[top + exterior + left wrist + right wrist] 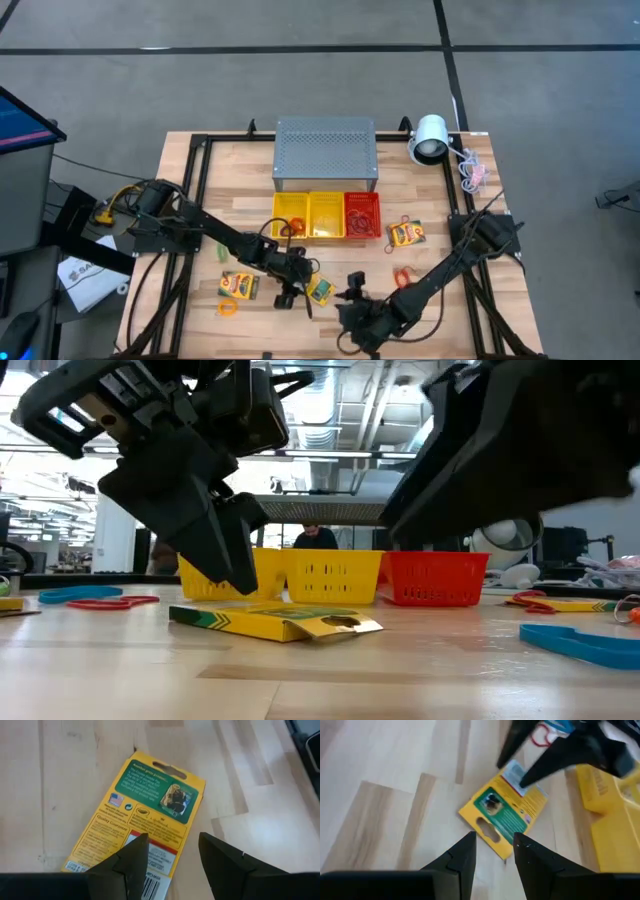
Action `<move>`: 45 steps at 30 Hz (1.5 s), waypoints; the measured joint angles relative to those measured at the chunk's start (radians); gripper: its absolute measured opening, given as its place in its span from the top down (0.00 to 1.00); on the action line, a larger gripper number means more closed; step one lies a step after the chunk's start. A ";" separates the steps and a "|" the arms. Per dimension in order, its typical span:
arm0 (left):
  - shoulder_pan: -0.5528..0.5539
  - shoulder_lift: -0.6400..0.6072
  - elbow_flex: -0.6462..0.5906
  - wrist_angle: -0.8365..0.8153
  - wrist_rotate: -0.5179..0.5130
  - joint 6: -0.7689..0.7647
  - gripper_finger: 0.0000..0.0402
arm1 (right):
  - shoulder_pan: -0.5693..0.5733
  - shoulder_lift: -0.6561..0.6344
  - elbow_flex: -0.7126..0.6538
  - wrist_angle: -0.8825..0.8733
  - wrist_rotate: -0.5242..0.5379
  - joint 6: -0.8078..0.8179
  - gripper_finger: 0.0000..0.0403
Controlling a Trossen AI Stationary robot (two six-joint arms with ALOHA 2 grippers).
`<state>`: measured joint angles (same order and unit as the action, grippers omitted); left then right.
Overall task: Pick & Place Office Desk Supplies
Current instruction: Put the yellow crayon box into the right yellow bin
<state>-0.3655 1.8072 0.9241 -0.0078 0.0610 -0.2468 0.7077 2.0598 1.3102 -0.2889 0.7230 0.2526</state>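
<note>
A yellow-and-green card box (320, 290) lies flat on the wooden table near its front edge, printed back up (145, 805), between my two grippers. My left gripper (172, 847) is open and slants down over the box's barcode end; one finger is above the card, the other above bare wood. My right gripper (495, 845) is open and points at the box's hanger-hole end (487, 827) from the other side, a short way off. In the low view the box (280, 622) lies in front of the baskets. My left gripper has one fingertip (140, 842) over the box's barcode end (157, 855), slanting down from the table's left. I cannot tell whether it touches the card or stands just above it. The box lies flat on the table.
Two yellow mesh baskets (308, 215) and a red one (362, 215) stand in a row behind the box, with the grey perforated box (325, 153) beyond. Other card boxes (238, 287) (406, 234), band loops (228, 307) (400, 273) and a blue clip (585, 645) lie around.
</note>
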 joint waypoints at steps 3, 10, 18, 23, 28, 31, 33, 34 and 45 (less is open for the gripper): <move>0.016 0.000 0.000 0.042 0.047 -0.027 0.57 | -0.001 0.073 0.066 -0.076 0.020 -0.026 0.70; 0.037 0.000 0.001 0.067 0.106 -0.047 0.57 | 0.000 0.204 0.188 -0.175 0.062 -0.010 0.69; 0.037 -0.001 0.001 0.068 0.130 -0.055 0.57 | 0.006 0.232 0.228 -0.175 0.082 -0.011 0.69; 0.036 -0.001 0.001 0.071 0.143 -0.073 0.57 | 0.002 0.233 0.227 -0.175 0.121 -0.013 0.69; 0.036 -0.002 0.002 0.085 0.176 -0.095 0.57 | -0.024 0.233 0.226 -0.168 0.121 -0.040 0.69; 0.036 -0.002 0.002 0.085 0.177 -0.099 0.57 | -0.033 0.233 0.226 -0.165 0.116 -0.050 0.69; 0.036 -0.002 0.002 0.085 0.189 -0.102 0.57 | -0.033 0.233 0.226 -0.165 0.114 -0.051 0.69; 0.036 -0.002 0.002 0.085 0.194 -0.102 0.57 | -0.033 0.233 0.226 -0.164 0.100 -0.058 0.69; 0.036 -0.002 0.002 0.084 0.195 -0.100 0.57 | 0.005 0.233 0.224 -0.142 0.062 -0.080 0.70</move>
<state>-0.3294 1.8053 0.9260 0.0761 0.2562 -0.3470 0.7132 2.2925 1.5345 -0.4313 0.7849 0.1727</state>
